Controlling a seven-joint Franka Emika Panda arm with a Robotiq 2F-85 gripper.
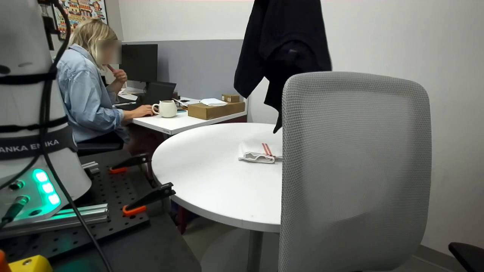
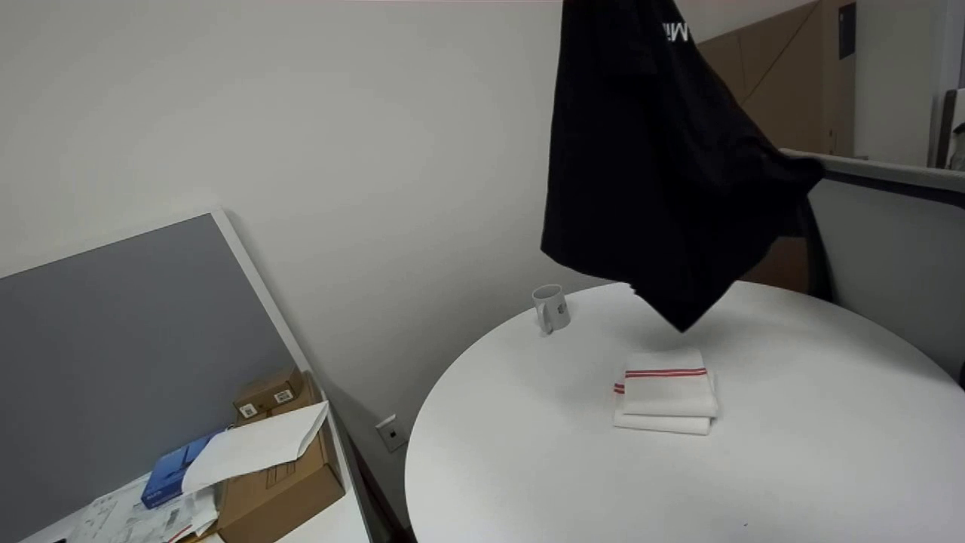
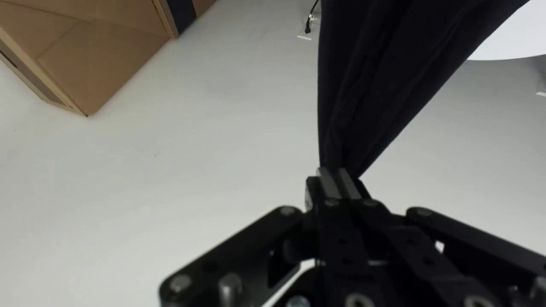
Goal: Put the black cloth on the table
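The black cloth (image 2: 648, 166), one piece, hangs from two fingers (image 3: 328, 184) clamped on its gathered end, its lower tip over one round white desk (image 2: 520, 452) that carries one mug (image 2: 555, 308) and one folded, red-striped white towel (image 2: 667, 397).

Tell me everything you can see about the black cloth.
The black cloth looks like a soft, limp garment with partly visible white lettering. Pinched in the shut gripper, it is bunched narrow there and fans out below in loose folds to a pointed lower corner. It hangs over the table, with no contact visible. The gray chair hides part of it in an exterior view; whether they touch, I can't tell.
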